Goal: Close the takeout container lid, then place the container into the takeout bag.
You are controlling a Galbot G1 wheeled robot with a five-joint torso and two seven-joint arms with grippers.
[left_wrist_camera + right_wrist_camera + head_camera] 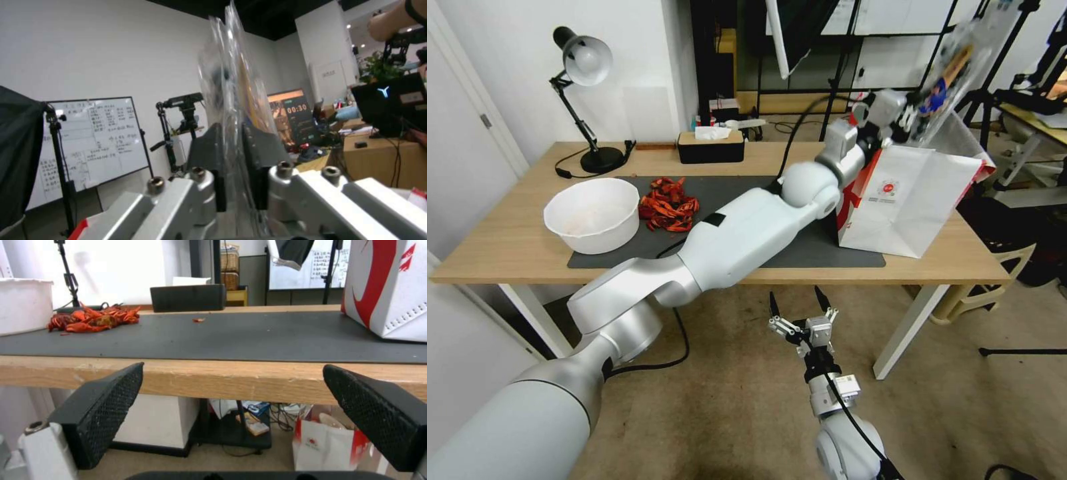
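The wooden surface [514, 247] carries a dark mat [740, 193] down its middle. At the mat's right end stands the takeout bag [907, 200], white paper with red side panels and a small round red logo, its mouth open upward. On the left of the mat sits a white bowl [594, 213], with a heap of red crayfish [668, 203] just beside it. A black desk lamp [584, 67] stands at the far left of the surface and a black tissue box [710, 147] near the back edge.

The left arm stretches across the surface and up, so that the left pincer [908, 115] hangs above the bag's open top. Its fingers [209, 150] are pressed together on the edge of the takeout container [954, 73], a clear plastic clamshell held up on edge in the air above the bag, with its lid [231, 66] shut flat against the other half. The container does not touch the bag.

The right pincer [800, 313] waits low in front of the surface's near edge, below the tabletop, spread wide and holding nothing.
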